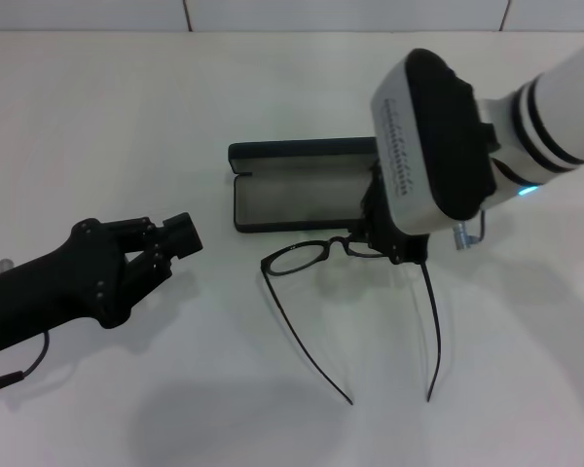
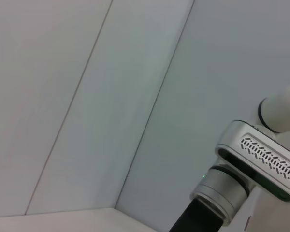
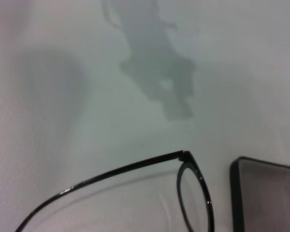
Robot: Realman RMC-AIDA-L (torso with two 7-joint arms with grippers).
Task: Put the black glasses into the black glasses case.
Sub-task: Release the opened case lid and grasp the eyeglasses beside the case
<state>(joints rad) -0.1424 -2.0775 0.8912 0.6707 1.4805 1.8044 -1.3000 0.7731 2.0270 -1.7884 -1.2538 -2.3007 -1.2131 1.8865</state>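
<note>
The black glasses rest unfolded on the white table, just in front of the black glasses case, with both temple arms pointing toward me. The case lies open, its grey lining showing and its lid standing at the back. My right gripper is down at the right lens of the glasses, which its wrist housing hides. The right wrist view shows the left lens and temple close up, beside a corner of the case. My left gripper hovers shut, well left of the glasses and holding nothing.
The white table stretches all around, with a tiled wall at its back edge. A thin cable trails from the left arm near the front left. The left wrist view shows only wall, a strip of the table and the right arm's wrist.
</note>
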